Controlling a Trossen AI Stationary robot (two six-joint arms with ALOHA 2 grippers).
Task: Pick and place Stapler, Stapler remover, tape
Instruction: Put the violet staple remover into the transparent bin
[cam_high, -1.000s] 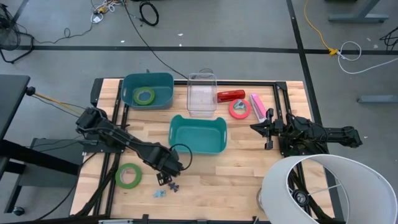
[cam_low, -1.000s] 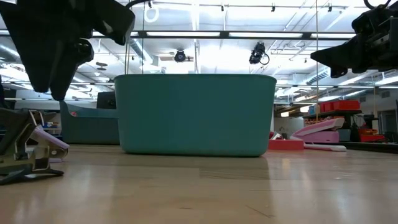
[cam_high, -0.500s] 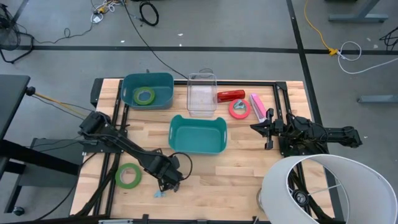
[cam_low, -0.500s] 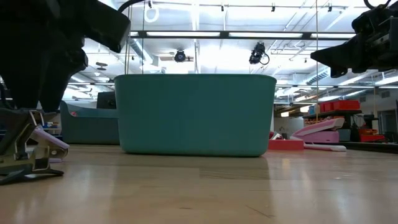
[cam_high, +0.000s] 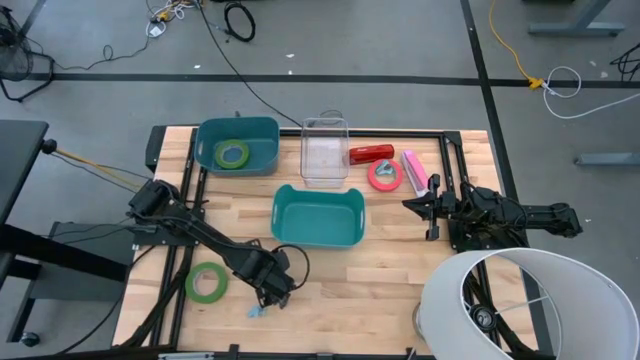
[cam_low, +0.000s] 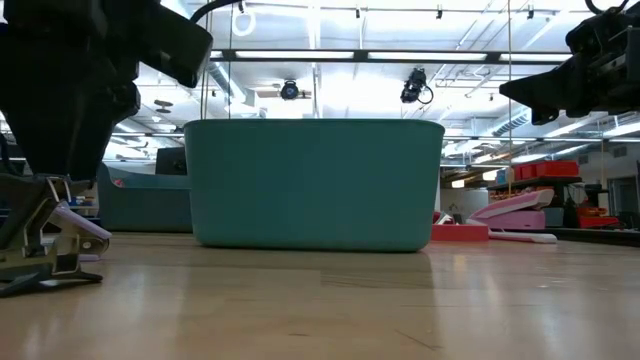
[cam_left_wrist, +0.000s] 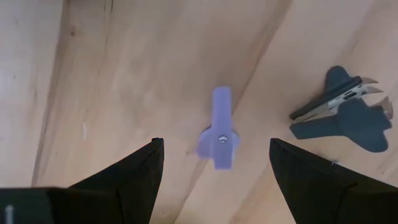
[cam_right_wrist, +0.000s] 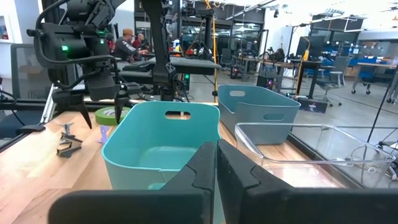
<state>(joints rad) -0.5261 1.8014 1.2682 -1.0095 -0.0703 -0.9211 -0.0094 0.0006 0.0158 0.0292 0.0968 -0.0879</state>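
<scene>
Left gripper (cam_high: 268, 300), fingers spread wide, poised directly above lilac staple remover (cam_left_wrist: 218, 129) near front table edge; a dark staple remover (cam_left_wrist: 345, 113) lies beside it. Right gripper (cam_high: 412, 205), fingers pressed together and empty, at right side. Green tape (cam_high: 206, 282) lies nearby; pink stapler (cam_high: 414, 171) is at the back right.

Left pincer (cam_left_wrist: 214, 168) spread wide, low over table; right pincer (cam_right_wrist: 216, 163) closed.

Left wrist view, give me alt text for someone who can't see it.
The left gripper hangs open over the wooden table, its two dark fingers either side of a small lilac staple remover lying flat. A second, dark grey staple remover with metal claws lies apart from it on the bare wood.
</scene>
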